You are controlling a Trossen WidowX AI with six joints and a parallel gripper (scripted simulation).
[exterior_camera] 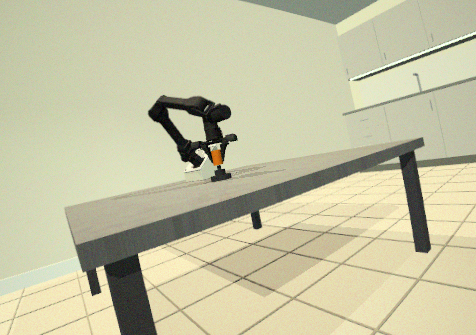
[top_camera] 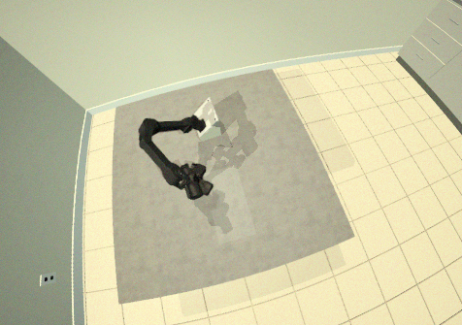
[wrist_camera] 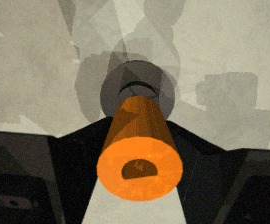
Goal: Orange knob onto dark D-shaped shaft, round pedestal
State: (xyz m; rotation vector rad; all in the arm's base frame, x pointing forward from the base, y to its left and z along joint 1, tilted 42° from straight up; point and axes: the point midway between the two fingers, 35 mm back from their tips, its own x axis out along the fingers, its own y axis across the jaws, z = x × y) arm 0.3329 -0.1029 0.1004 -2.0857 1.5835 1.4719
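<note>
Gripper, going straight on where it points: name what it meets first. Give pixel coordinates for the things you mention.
Probably the dark shaft (exterior_camera: 218,168), met by the held orange knob (exterior_camera: 217,157) (wrist_camera: 139,120); exact alignment is unclear.

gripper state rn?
Gripper: closed on the orange knob, which is above the pedestal, not seated on it.

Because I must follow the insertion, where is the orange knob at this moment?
The orange knob is between the gripper's fingers, above the round pedestal.
</note>
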